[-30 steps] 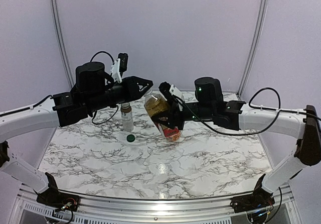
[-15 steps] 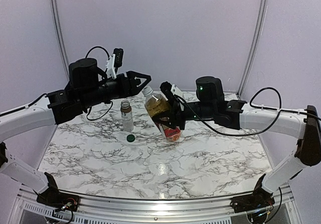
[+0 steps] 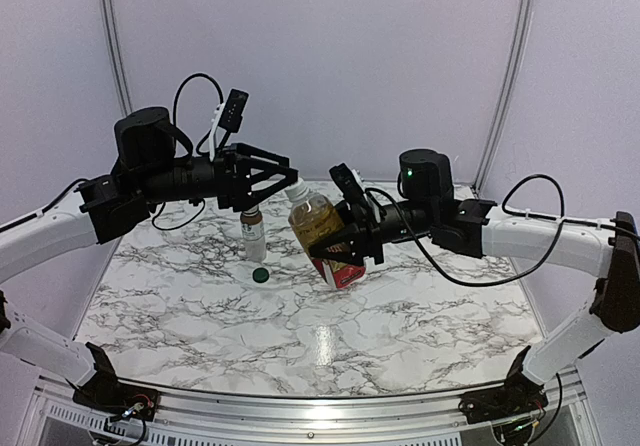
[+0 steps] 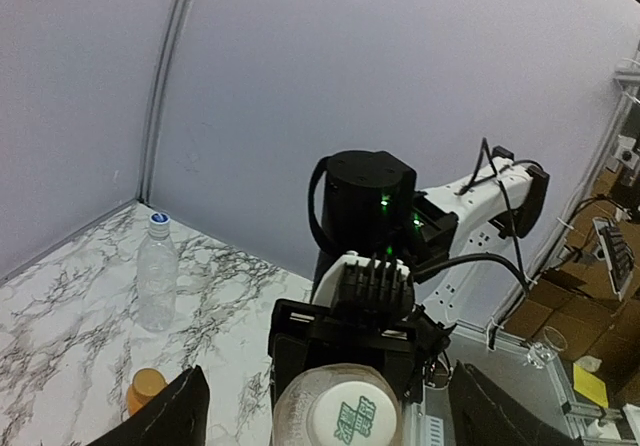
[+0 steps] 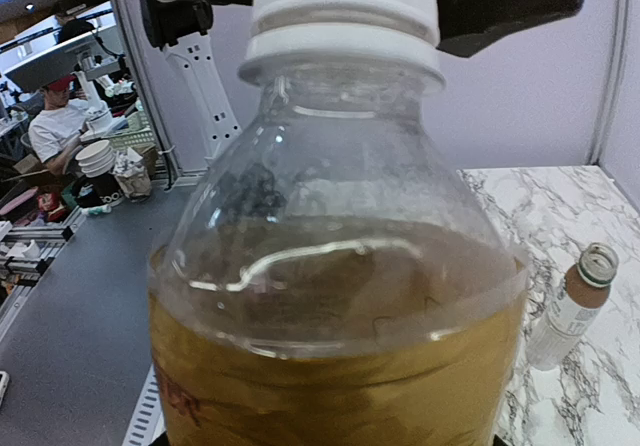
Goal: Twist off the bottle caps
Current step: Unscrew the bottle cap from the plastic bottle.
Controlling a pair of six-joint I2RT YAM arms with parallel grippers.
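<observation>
From above, the right gripper (image 3: 343,236) was clamped round the body of the tea bottle (image 3: 322,224). It held the bottle tilted above the table (image 3: 420,316), with the white cap (image 3: 297,193) aimed at the left gripper (image 3: 288,181). That gripper's jaws stood spread, with the cap just at their tips and untouched. A small bottle (image 3: 253,232) stood uncapped near a green cap (image 3: 261,275) lying on the marble. In the left wrist view the fingers (image 4: 172,414) were wide apart on either side of the cap, which faced the camera end-on with a clear gap on each side. Farther back, a tall bottle (image 4: 157,276) and an orange bottle (image 4: 146,388) stood capped. In the right wrist view the tea bottle filled the frame, with tea up to its shoulder and the cap seated on the neck. That much liquid likely made it heavy for its size. Its clear wall looked thin and smooth, so it would probably flex and slip if twisted hard. The cap looked small and rigid, best pinched squarely across its side wall while the body was held firmly.
</observation>
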